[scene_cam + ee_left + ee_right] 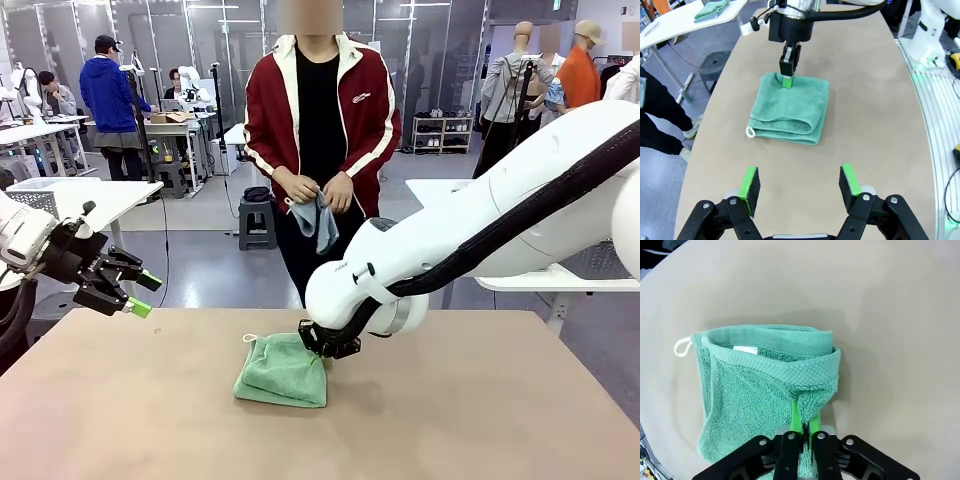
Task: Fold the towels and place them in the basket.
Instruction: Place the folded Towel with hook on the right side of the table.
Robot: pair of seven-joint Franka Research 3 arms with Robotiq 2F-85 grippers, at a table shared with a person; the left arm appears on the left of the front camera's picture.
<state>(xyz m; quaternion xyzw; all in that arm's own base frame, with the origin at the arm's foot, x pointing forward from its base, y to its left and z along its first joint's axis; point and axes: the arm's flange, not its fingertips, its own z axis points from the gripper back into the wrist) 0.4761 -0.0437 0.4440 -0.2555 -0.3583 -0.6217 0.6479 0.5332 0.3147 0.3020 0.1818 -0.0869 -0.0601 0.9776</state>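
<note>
Mint green towel [283,372]: folded into a thick square near the middle of the tan table [480,420], white corner loop [750,132] sticking out at one corner, white tag [745,349] lying just inside the upper fold. Pinched at one edge by the right gripper [802,416], green pads pressed together on the terry, cloth bunched into a small peak between them. Off to the robot's left, above the table's left end and well apart from the towel: left gripper [145,296], fingers spread wide, holding nothing. Beyond the far side of the table: a person in a red and white jacket [370,110], hands [298,188] at waist height around the light blue towel [320,225], hanging crumpled below them.
</note>
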